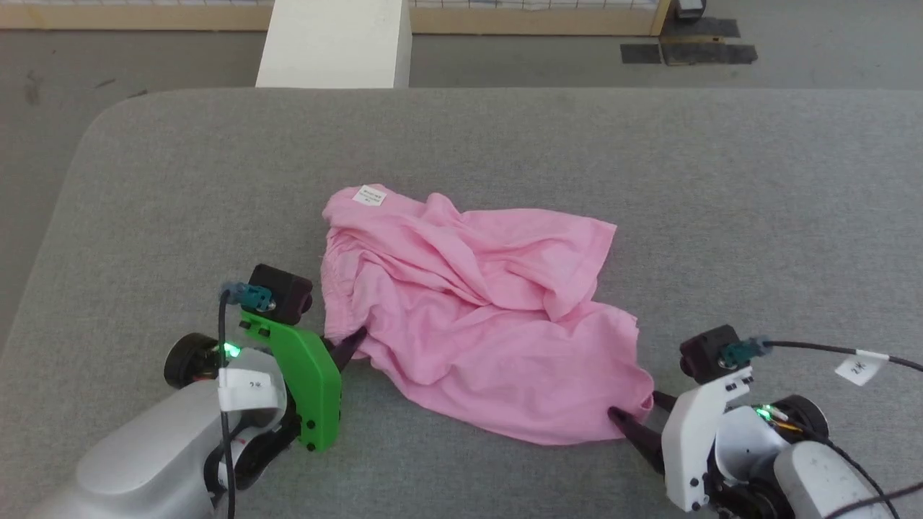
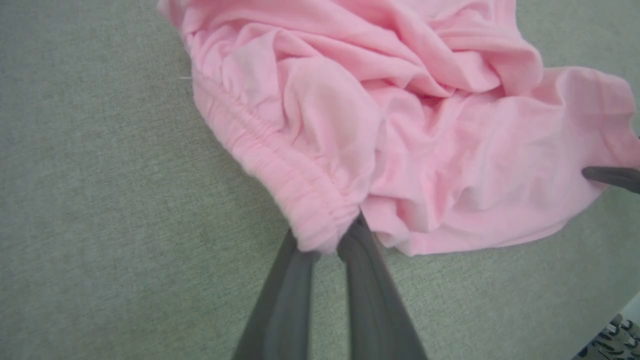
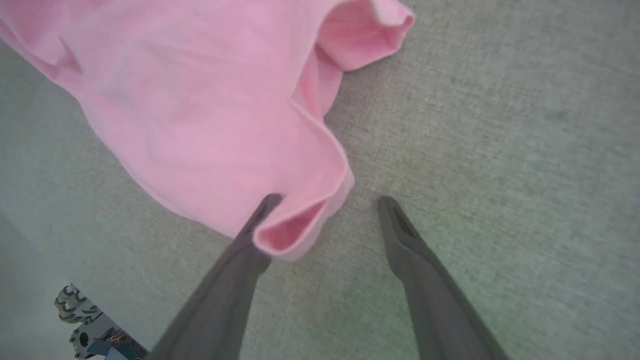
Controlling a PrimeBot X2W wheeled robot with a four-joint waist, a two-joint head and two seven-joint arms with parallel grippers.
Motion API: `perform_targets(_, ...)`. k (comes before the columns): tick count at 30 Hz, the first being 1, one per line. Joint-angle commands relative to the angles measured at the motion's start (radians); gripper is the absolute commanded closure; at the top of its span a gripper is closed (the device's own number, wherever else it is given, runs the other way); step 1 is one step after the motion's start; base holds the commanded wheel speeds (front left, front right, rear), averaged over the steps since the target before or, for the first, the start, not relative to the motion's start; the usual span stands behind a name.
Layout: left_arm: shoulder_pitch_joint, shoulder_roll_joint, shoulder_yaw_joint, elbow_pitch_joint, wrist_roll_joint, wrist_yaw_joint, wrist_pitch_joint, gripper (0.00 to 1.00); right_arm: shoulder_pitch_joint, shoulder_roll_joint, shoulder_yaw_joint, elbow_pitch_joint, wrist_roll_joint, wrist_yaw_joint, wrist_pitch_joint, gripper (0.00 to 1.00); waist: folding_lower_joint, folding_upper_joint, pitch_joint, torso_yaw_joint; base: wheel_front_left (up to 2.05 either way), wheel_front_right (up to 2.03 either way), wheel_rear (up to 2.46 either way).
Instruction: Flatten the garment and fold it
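Since crumpled light pink cloth garment (image 1: 476, 310) needs spreading flat, I hold left gripper (image 2: 327, 245) jaws pinched on its waistband (image 2: 260, 145); right gripper (image 3: 330, 202) jaws wide, straddling hem corner (image 3: 300, 235), empty.

What sits around your work
You see a grey table (image 1: 505, 144); a white post (image 1: 335, 43) stands behind it; dark mats (image 1: 707, 52) lie on the floor (image 1: 144, 58).

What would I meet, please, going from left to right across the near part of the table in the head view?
left pincer → garment → right pincer
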Motion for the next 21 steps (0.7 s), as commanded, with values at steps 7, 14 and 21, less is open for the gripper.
perform_targets(7, 0.017, 0.014, 0.007, -0.034, 0.012, 0.016, -0.021, 1.00, -0.059, -0.010, 0.134, 0.179, 0.075, -0.002, 0.087, 0.52, 0.0000, 0.0073, 0.032, 0.027, 0.00, 0.00, 0.00)
perform_targets(14, 0.045, 0.031, 0.012, -0.061, -0.005, 0.013, -0.035, 1.00, -0.085, -0.030, 0.172, 0.167, 0.167, -0.002, 0.090, 1.00, 0.0000, 0.0073, 0.008, 0.020, 0.00, 0.00, 0.00)
perform_targets(21, 0.001, 0.092, 0.035, -0.153, 0.021, 0.020, -0.023, 1.00, -0.129, -0.087, 0.053, 0.040, 0.139, -0.002, -0.006, 1.00, 0.0000, 0.0073, -0.066, 0.023, 0.00, 0.00, 0.00)
